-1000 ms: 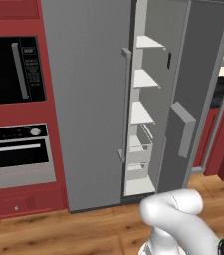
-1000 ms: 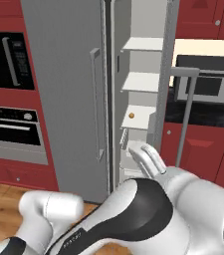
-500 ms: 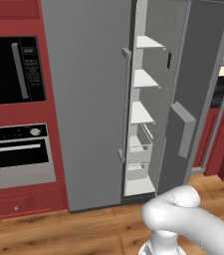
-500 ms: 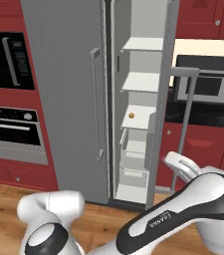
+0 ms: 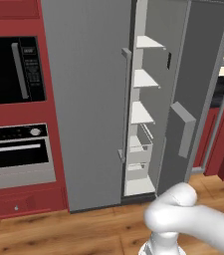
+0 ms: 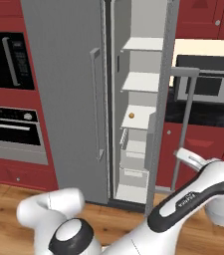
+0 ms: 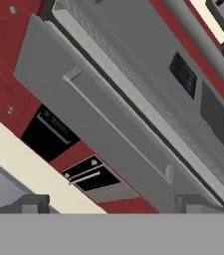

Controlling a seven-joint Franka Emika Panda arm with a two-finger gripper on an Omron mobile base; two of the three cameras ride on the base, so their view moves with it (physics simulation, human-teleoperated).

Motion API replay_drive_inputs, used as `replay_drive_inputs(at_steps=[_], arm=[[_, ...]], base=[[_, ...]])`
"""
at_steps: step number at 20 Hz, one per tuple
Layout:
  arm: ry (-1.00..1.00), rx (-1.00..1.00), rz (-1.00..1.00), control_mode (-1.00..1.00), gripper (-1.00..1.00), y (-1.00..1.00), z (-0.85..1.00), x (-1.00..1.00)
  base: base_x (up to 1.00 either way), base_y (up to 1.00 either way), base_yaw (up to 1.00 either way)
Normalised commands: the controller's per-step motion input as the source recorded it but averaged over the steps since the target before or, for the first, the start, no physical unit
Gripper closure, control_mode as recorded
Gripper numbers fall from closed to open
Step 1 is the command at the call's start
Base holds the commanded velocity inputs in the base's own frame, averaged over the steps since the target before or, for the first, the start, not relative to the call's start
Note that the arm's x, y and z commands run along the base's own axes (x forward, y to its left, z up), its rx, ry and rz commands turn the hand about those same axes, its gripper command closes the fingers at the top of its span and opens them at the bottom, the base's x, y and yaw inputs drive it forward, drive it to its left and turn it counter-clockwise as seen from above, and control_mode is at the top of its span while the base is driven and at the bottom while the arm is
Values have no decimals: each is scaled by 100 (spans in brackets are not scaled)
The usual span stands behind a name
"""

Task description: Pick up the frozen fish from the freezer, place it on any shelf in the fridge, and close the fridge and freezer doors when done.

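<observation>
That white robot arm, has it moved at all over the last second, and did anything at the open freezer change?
The white robot arm swung rightward and away from the grey freezer, clearing the view of its lower white shelves. Its gripper took hold of nothing. The freezer door stayed open, the wide grey fridge door shut, and the small orange item stayed on its shelf.

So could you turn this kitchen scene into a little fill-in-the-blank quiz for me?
1. The freezer door stands ____.
2. The wide fridge door beside it is ____.
3. The freezer's short shelves are coloured ____.
4. The gripper has its two fingertips set wide apart, so it is ____.

Missing words: open; shut; white; open
</observation>
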Motion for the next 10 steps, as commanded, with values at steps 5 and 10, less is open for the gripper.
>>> replay_drive_inputs(at_steps=[5, 10], arm=[[-1, 0, 0, -100, -100, -39, -24, 89], [0, 0, 0, -100, -100, -37, -8, 75]], base=[[0, 0, 0], [0, 0, 0]])
